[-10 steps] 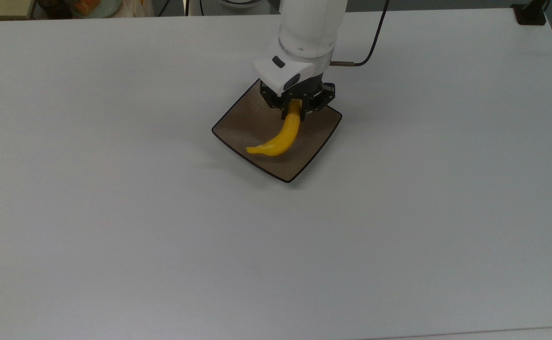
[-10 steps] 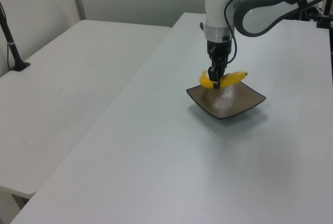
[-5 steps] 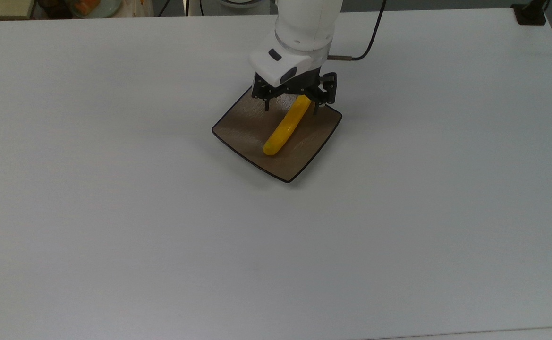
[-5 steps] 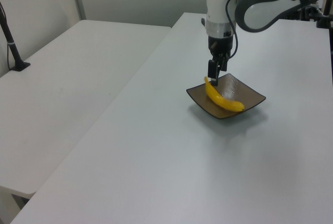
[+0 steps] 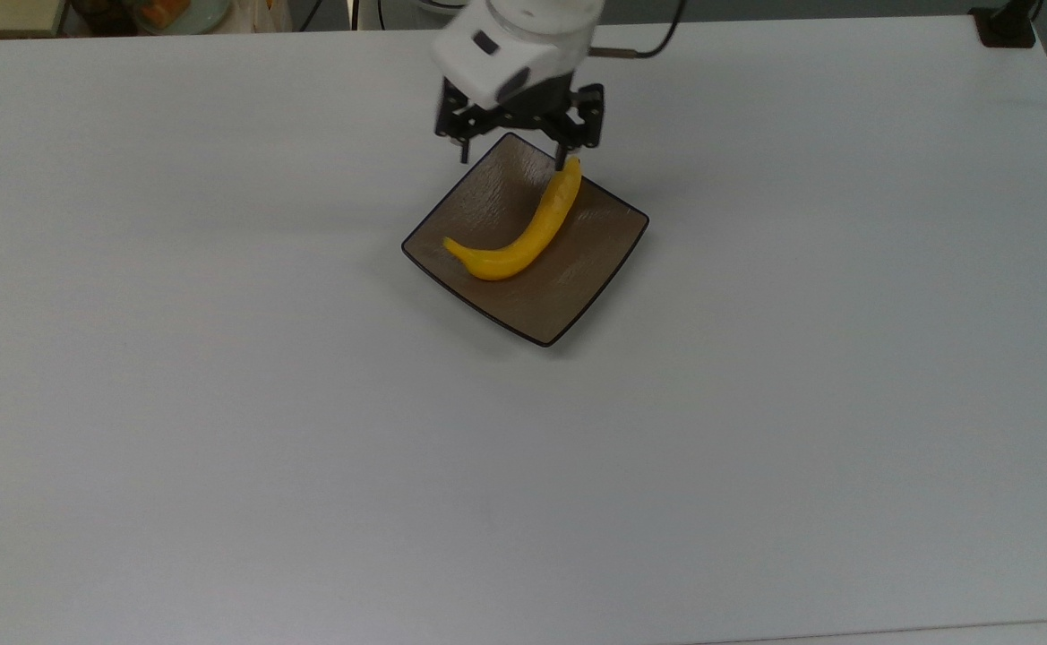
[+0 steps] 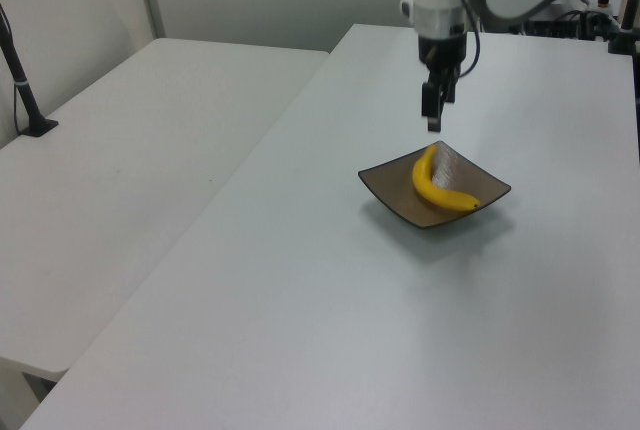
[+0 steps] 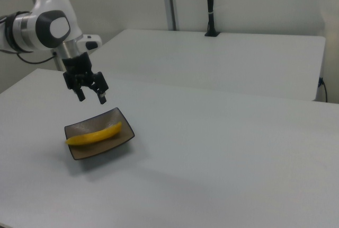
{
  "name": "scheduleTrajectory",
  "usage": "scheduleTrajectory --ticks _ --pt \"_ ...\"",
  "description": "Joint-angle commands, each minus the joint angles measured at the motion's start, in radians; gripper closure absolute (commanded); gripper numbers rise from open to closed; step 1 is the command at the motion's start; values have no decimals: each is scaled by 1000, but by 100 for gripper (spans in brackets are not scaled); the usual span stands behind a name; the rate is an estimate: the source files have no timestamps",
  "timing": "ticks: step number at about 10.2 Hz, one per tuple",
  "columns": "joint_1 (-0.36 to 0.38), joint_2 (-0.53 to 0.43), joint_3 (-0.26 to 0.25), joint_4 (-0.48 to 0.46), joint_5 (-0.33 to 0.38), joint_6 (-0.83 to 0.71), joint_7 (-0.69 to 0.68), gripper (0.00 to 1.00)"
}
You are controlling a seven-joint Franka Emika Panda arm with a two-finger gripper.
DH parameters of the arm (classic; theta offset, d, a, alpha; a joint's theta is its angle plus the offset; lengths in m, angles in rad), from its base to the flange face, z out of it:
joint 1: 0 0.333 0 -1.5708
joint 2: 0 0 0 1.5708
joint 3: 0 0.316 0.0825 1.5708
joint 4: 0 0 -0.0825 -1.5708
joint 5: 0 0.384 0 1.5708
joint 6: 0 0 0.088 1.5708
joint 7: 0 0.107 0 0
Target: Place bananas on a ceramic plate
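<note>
Lying on the ceramic plate (image 5: 577,269), the banana (image 5: 523,242) rests across the dished centre, curved, one end near the plate's far corner and the other toward the plate's corner at the top view's left. In the left view the banana (image 6: 436,182) sits fully within the plate's (image 6: 390,195) rim; in the right view it (image 7: 95,134) lies lengthwise across the plate (image 7: 123,138).

My gripper (image 5: 512,154) hangs above the plate's far corner, clear of the fruit. My fingers (image 5: 562,154) are spread apart and hold nothing; the right view confirms the gap at my gripper (image 7: 91,97), raised above the plate. In the left view my gripper (image 6: 434,118) stands off the banana.

The plate sits on the white table (image 5: 218,403), nearer its far edge than its near edge in the top view, roughly midway between the side edges.
</note>
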Motion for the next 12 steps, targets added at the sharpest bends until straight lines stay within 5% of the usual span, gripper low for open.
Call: scheduleTrajectory --ticks 1,8,12 --pt "-45 -129 -33 -102 70 -5 -54 0" --pt "-126 -189 -37 -126 109 -5 -151 0" --pt "-235 -180 82 -126 109 -2 -150 0"
